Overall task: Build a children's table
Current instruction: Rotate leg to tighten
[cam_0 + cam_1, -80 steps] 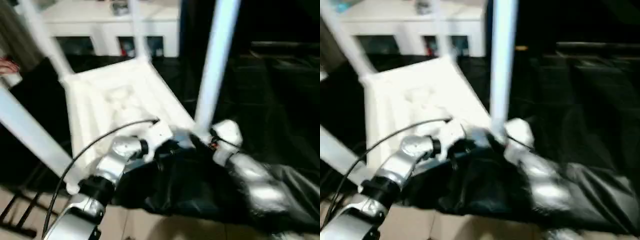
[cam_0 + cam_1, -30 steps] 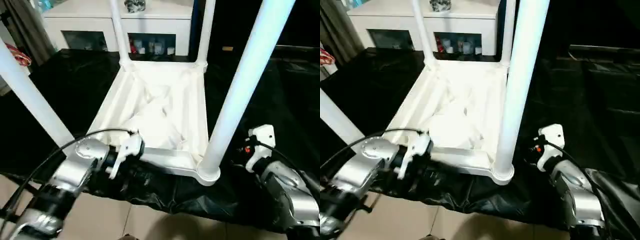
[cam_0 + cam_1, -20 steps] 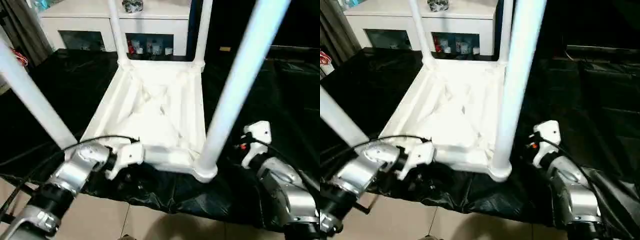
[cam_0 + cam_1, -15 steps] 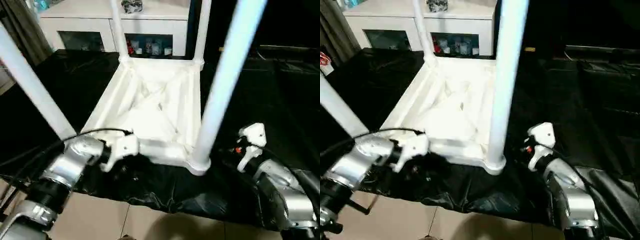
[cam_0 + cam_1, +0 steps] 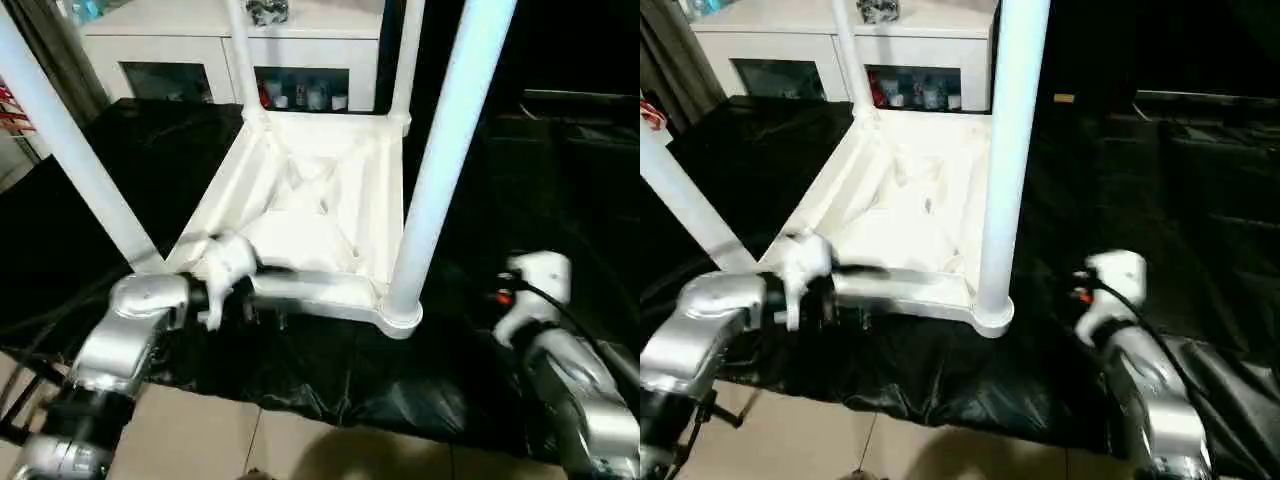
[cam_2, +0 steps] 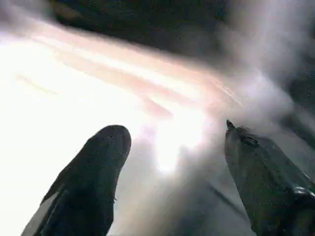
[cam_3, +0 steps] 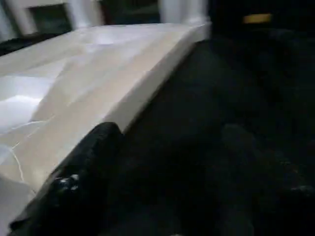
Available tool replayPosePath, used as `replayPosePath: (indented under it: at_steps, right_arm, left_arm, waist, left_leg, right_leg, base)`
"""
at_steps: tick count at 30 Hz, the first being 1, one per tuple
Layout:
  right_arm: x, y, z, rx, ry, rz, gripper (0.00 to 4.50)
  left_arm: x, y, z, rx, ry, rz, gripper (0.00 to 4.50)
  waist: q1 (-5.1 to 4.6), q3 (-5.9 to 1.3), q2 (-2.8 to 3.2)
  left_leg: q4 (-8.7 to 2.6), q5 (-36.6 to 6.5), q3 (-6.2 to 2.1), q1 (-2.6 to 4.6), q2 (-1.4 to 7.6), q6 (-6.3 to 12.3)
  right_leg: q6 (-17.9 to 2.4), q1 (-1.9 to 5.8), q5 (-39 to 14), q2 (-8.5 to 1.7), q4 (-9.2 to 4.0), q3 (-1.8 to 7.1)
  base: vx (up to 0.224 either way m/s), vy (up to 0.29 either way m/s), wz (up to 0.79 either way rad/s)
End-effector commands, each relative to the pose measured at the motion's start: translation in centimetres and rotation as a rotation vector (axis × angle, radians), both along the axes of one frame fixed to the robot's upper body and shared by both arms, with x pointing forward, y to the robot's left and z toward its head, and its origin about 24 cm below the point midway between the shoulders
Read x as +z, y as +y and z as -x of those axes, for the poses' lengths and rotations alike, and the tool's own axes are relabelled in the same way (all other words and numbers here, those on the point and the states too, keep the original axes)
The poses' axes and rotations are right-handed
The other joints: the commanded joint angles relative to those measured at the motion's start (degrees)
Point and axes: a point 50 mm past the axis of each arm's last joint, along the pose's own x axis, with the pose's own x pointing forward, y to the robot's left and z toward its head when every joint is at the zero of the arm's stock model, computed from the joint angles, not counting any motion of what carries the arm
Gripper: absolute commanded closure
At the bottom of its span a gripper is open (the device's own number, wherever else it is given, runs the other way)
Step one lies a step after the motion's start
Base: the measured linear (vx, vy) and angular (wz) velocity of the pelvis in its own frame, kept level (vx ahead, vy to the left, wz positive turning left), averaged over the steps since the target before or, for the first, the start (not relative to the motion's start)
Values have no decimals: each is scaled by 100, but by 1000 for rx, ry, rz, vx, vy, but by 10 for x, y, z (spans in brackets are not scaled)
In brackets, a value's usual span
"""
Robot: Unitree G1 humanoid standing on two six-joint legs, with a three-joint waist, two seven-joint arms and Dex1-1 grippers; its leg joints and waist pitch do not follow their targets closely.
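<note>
Standing upside down at frame centre on the black sheet (image 5: 330, 385), the children's table (image 5: 320, 215) has four legs fitted. Left gripper (image 6: 170, 162) and right gripper (image 7: 162, 172) have fingers apart, holding nothing. Risk: either arm knocking the near legs could topple it.

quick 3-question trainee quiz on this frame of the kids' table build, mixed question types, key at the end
1. True or false: the children's table lies upside down on the black sheet, legs pointing up.
2. How many legs stand in its corner sockets? A) two B) three C) four
3. Which tool is at the near rim's left end, beside the near left leg?

Key:
1. True.
2. C: besides that one, the near right leg, far left leg and far right leg.
3. The left tool, fingers apart; the right tool sits off the table's right side.
</note>
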Motion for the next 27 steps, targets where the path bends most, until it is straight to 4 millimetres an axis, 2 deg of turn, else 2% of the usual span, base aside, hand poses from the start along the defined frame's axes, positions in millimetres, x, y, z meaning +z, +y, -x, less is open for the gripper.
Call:
replayPosePath:
  at_steps: [1,2,3,4,5,6,7,8,9,10,11,12,13,14,15,16,17,18,19,20,21,22,23,24,25,26,27]
  right_arm:
    - [8,5,5,-14,-31,12,41]
    - [11,8,10,-26,-45,18,36]
    - [12,14,16,-27,-34,-3,36]
    - [12,20,20,-15,-18,-12,36]
    - [12,23,24,-9,-2,-19,36]
    - [11,31,28,28,7,-20,36]
    - [8,35,33,26,30,-34,36]
    - [5,36,36,6,44,-56,36]
    - [3,37,39,-10,58,-88,36]
    - [2,38,40,-26,68,-109,36]
    - [-1,38,43,-22,76,-92,36]
    - [-2,38,44,-19,79,-77,36]
    - [-2,38,44,-19,79,-77,36]
    - [-3,36,45,-43,78,-63,36]
    - [-3,36,45,-48,76,-63,36]
    - [-3,31,45,-79,67,-72,36]
    - [-2,29,45,-93,63,-77,36]
    - [-1,23,44,-122,52,-72,36]
    - [-2,17,43,-141,49,-61,36]
    - [-3,12,43,-161,47,-49,36]
    - [-2,5,44,-165,47,-44,36]
    - [-1,2,45,-154,46,-47,36]
    - [0,1,45,-151,46,-48,7]
    - [2,-1,47,-121,48,-46,0]
    - [4,-3,49,-72,46,-41,0]
    - [7,-5,51,-16,45,-33,0]
    - [8,-5,51,29,42,-26,0]
  left_arm:
    - [2,9,1,181,-39,31,90]
    - [-1,11,5,271,-38,61,90]
    - [-5,12,12,354,-42,82,90]
    - [-6,13,20,417,-61,102,90]
    - [-5,14,25,458,-72,115,90]
    - [-8,13,33,491,-76,130,90]
    - [-10,13,40,516,-59,135,90]
    - [-11,12,44,529,-50,137,90]
    - [-12,10,48,538,-43,140,90]
    - [-11,9,50,546,-41,142,90]
    - [-12,8,53,554,-49,142,90]
    - [-12,7,54,558,-61,139,90]
    - [-12,7,54,558,-61,139,90]
    - [-13,7,57,571,-102,89,90]
    - [-13,7,57,569,-110,77,90]
    - [-13,6,58,565,-133,34,90]
    - [-14,5,59,568,-137,21,90]
    - [-13,6,58,593,-131,48,90]
    - [-15,6,58,607,-122,68,90]
    - [-16,7,58,625,-117,91,90]
    - [-19,10,61,663,-91,100,90]
    - [-19,10,62,679,-76,112,90]
    - [-19,10,63,682,-72,116,90]
    - [-19,12,66,696,-70,128,63]
    - [-21,14,71,722,-64,126,56]
    - [-20,16,77,739,-77,131,56]
    - [-20,18,81,760,-93,127,51]
  waist:
    - [5,-278,-126]
    - [10,-287,-114]
    - [-34,-277,-257]
    - [-27,-272,-208]
    - [-32,-252,-251]
    - [-46,-263,-311]
    - [-9,-247,-274]
    - [-47,-261,-247]
    - [1,-298,-308]
    - [72,-266,-419]
    - [200,-259,-483]
    - [233,-251,-570]
    - [343,-257,-542]
    - [399,-157,-553]
    - [348,-148,-476]
    - [130,-140,-294]
    - [18,-203,-171]
    - [-29,-237,-33]
    - [-27,-191,116]
    - [-107,-176,114]
    - [-202,-222,151]
    - [-263,-283,84]
    - [-276,-307,47]
    - [-284,-361,-58]
    - [-206,-418,-205]
    - [-115,-351,-332]
    - [-55,-326,-345]
  left_leg:
    - [-399,-1597,26,-16,46,246]
    - [-401,-1664,25,13,27,228]
    - [-423,-1581,11,-48,38,193]
    - [-440,-1571,-11,-64,46,162]
    - [-435,-1597,1,-54,55,188]
    - [-430,-1639,9,-49,55,215]
    - [-423,-1711,28,-42,29,304]
    - [-252,-1863,219,201,47,127]
    - [-185,-1888,280,186,19,36]
    - [-29,-2249,326,214,-21,159]
    - [199,-2309,232,193,-70,369]
    - [335,-2139,140,29,-147,477]
    - [434,-1877,14,-60,-182,556]
    - [525,-1665,-180,-63,-198,587]
    - [310,-1616,-265,-8,-184,534]
    - [-252,-2132,-213,296,-79,262]
    - [-424,-2923,-184,370,177,-4]
    - [-793,-3114,-555,-28,349,-334]
    - [-924,-3275,-590,85,684,-691]
    - [-927,-2869,-655,160,833,-790]
    - [-833,-1804,-824,220,994,-666]
    - [-623,-915,-822,363,938,-19]
    - [-539,-517,-801,386,879,357]
    - [-292,285,-710,311,595,900]
    - [8,327,-354,-48,62,956]
    - [38,36,-266,-290,-144,931]
    - [34,-261,-274,-211,-110,904]
  right_leg:
    - [-870,284,-1800,-110,-443,130]
    - [-767,258,-2065,-108,-478,126]
    - [-618,289,-2063,-89,-487,138]
    - [-564,303,-2084,-91,-455,135]
    - [-450,268,-2213,-101,-500,153]
    - [-379,253,-2311,-106,-527,168]
    - [-305,224,-2694,-185,-580,209]
    - [-190,-57,-3079,-82,-724,408]
    - [-184,-64,-3054,-64,-668,654]
    - [-106,-167,-3415,-79,-738,899]
    - [-93,-112,-3964,-244,-852,1326]
    - [-77,72,-4181,-351,-890,1561]
    - [-93,196,-4238,-470,-930,1803]
    - [-69,124,-4532,-396,-1024,2061]
    - [-82,60,-4317,-114,-950,1954]
    - [0,-364,-3225,703,-626,1290]
    - [-62,-483,-1984,816,-134,756]
    - [-199,-15,-441,501,349,408]
    - [-434,-88,-83,386,266,212]
    - [-488,-125,-8,335,297,138]
    - [-360,-94,-238,288,470,21]
    - [-144,-100,-557,159,393,53]
    - [-96,-69,-556,76,337,114]
    - [-266,81,-109,-120,107,264]
    - [-528,397,1027,-360,-151,417]
    - [-301,574,1815,-576,-203,439]
    - [-110,487,1596,-583,-271,441]
  base:
    - [0,0,0]
    - [0,0,0]
    - [0,0,0]
    - [0,0,0]
    - [0,0,0]
    - [0,0,0]
    - [0,0,0]
    - [0,0,0]
    - [0,0,0]
    - [-27,11,-34]
    - [-34,83,-39]
    - [-34,83,-39]
    - [-25,188,-46]
    - [-22,250,-54]
    - [-22,250,-54]
    - [-81,204,-52]
    - [-134,172,-44]
    - [-134,172,-44]
    - [-64,157,-10]
    - [-3,99,7]
    - [-3,99,7]
    - [-9,58,-9]
    - [0,0,0]
    - [0,0,0]
    - [-49,-62,-17]
    - [-97,-102,-18]
    - [-76,-85,-10]
